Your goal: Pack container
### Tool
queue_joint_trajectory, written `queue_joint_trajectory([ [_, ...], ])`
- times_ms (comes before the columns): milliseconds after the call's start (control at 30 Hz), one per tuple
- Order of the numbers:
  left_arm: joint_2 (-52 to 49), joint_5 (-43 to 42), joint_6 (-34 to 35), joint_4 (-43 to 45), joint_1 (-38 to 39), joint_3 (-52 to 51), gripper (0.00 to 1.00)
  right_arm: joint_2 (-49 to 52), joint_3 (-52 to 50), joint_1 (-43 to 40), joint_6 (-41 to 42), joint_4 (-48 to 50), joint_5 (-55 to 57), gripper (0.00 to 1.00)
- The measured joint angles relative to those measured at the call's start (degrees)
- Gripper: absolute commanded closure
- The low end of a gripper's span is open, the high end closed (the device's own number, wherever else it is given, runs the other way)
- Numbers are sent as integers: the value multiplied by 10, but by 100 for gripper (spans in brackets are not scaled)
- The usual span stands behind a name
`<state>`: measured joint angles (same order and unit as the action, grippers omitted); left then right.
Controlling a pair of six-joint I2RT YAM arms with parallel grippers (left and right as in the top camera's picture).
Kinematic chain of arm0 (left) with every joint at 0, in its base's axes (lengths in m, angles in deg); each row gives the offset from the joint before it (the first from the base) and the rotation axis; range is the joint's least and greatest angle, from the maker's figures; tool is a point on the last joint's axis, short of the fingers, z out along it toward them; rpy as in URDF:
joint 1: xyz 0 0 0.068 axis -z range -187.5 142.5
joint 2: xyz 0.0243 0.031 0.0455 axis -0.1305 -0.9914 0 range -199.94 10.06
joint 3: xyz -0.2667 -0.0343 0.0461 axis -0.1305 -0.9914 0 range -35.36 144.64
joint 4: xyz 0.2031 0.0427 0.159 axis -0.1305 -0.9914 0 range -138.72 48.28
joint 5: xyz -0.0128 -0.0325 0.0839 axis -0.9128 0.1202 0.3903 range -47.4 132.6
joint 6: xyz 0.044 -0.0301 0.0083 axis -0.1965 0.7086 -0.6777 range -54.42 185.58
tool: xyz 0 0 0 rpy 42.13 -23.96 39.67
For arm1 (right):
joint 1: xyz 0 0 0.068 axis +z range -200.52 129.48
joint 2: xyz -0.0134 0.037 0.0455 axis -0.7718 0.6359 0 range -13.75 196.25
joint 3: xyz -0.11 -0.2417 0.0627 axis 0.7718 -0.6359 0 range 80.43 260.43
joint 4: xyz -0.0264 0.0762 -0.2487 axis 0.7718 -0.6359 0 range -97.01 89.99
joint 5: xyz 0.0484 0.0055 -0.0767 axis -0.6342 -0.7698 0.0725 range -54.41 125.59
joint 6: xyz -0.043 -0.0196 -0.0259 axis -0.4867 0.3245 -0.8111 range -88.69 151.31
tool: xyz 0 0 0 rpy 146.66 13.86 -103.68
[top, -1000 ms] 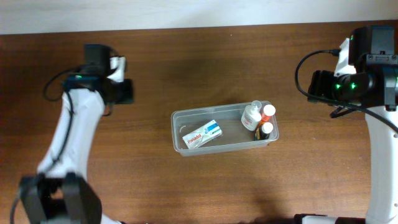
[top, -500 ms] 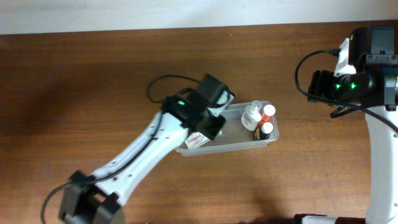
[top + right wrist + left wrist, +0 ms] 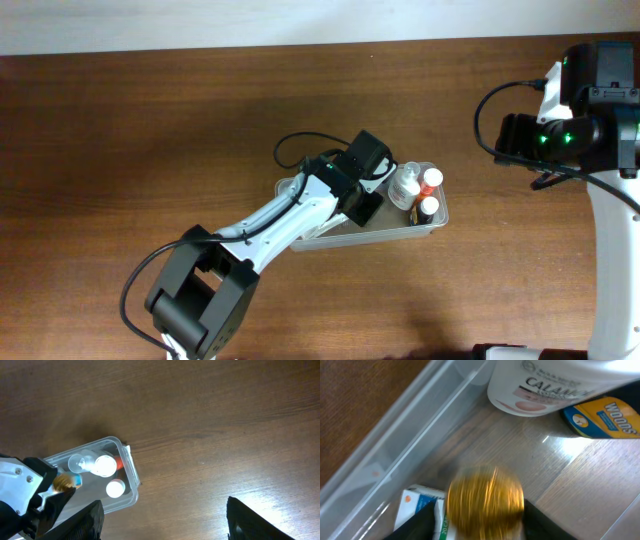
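The clear container [image 3: 290, 190] sits at mid-table. In its right end stand a white calamine bottle [image 3: 403, 185], a red bottle [image 3: 431, 178] and a white-capped bottle [image 3: 427, 208]. My left gripper [image 3: 365, 195] reaches into the tub's middle. In the left wrist view it [image 3: 485, 520] is opening to release a gold-capped bottle [image 3: 485, 500] above the white and blue box [image 3: 417, 507], near the calamine bottle [image 3: 555, 385] and a yellow label [image 3: 600, 417]. My right gripper [image 3: 165, 525] is open and empty, over bare table right of the container [image 3: 132, 475].
The brown wooden table [image 3: 150, 120] runs to a pale wall strip at the back. The left arm's black cable [image 3: 290, 150] loops just behind the tub. The right arm [image 3: 590, 130] stands at the far right edge.
The left arm swung from the far left of the table over to the container, and its gripper now sits further right inside the tub, covering the box. The right arm has not moved.
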<state>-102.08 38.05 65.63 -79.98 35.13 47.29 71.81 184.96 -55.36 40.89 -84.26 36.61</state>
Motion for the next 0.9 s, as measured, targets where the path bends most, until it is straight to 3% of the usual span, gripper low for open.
queue_joint_trajectory([
  [100, 1, 0, 0, 0, 0, 0, 25, 0, 0, 0, -1, -2, 0, 30],
  [233, 23, 3, 2, -3, -6, 0, 1, 0, 0, 0, -2, -3, 0, 30],
  [400, 145, 35, 5, -24, -69, 0, 1, 0, 0, 0, -6, -1, 0, 27],
  [533, 216, 51, 22, -28, -181, 2, 1, 8, 0, 0, -17, 28, -9, 23],
  [733, 215, 63, 31, -40, -305, 2, 1, 78, 0, 0, -46, 53, -31, 21],
  [900, 215, 63, 31, -72, -348, 2, 1, 120, -6, 0, -56, 52, -38, 22],
])
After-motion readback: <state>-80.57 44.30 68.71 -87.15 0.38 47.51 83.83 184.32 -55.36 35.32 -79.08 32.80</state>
